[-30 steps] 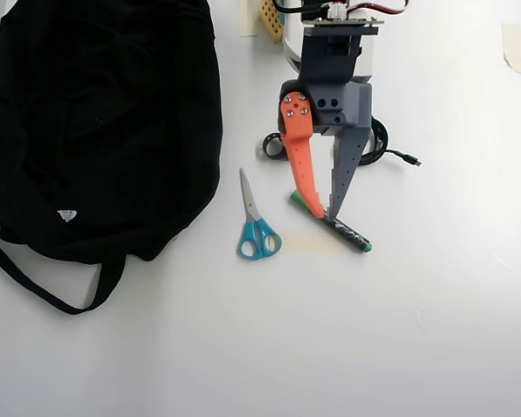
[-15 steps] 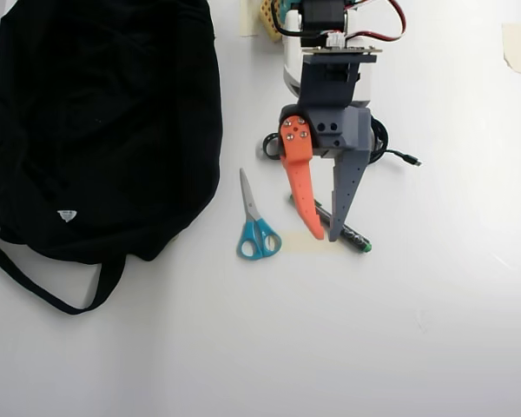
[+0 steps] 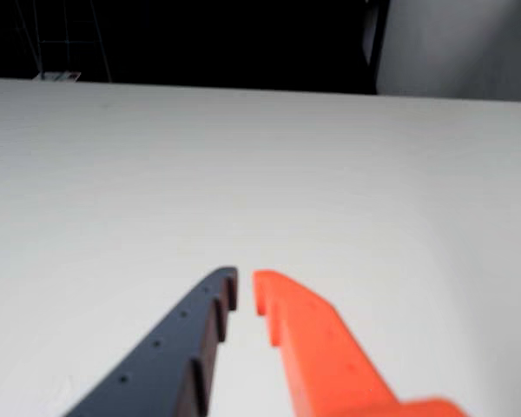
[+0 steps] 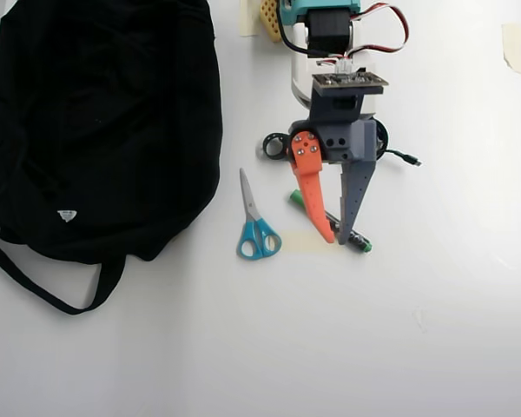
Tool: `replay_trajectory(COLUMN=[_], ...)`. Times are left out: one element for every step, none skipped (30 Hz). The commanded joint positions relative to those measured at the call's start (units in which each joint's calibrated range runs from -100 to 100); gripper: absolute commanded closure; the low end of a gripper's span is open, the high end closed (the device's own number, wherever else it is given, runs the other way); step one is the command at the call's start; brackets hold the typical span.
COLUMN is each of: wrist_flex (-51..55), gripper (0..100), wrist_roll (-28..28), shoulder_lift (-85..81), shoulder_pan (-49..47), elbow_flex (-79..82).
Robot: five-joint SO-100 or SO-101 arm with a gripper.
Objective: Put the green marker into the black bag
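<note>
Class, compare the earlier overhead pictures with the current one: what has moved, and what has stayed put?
The gripper slid down the overhead view past the green marker and its fingers stayed shut, gripping nothing. The marker, scissors and black bag stayed put.

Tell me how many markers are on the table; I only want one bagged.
1. The green marker lies on the table right of the scissors, partly under the gripper. Others could hide beneath the arm.
</note>
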Motion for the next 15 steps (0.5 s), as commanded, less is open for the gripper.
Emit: replay_trajectory(wrist_flex=[7.7,9.8,13.8,15.8,17.5,19.1,20.6,22.3,24.3,26.5,28.5,30.8,32.9,35.5,37.7], gripper=[98,98,98,98,98,98,98,98,98,98,98,98,98,98,98], wrist_roll=[-0.2,-0.2,-0.2,-0.2,-0.2,-0.2,-0.1,-0.1,-0.2,-0.2,-0.2,-0.2,-0.2,-0.1,0.0], shoulder_lift=[-1.9,-1.9,-1.9,-1.9,-1.9,-1.9,-1.9,-1.9,-1.9,-1.9,-1.9,-1.9,-1.9,-1.9,-1.9], shoulder_pan=[-1.0,-1.0,-1.1,-1.2,-1.4,-1.8,-2.1,-2.5,-2.8,-3.0,-3.3,-3.6,-3.9,-4.3,-4.8], elbow_flex=[-1.5,-1.6,-1.6,-1.6,-1.6,-1.6,-1.6,-1.6,-1.6,-1.6,-1.9,-2.4,-3.1,-4.1,-5.0])
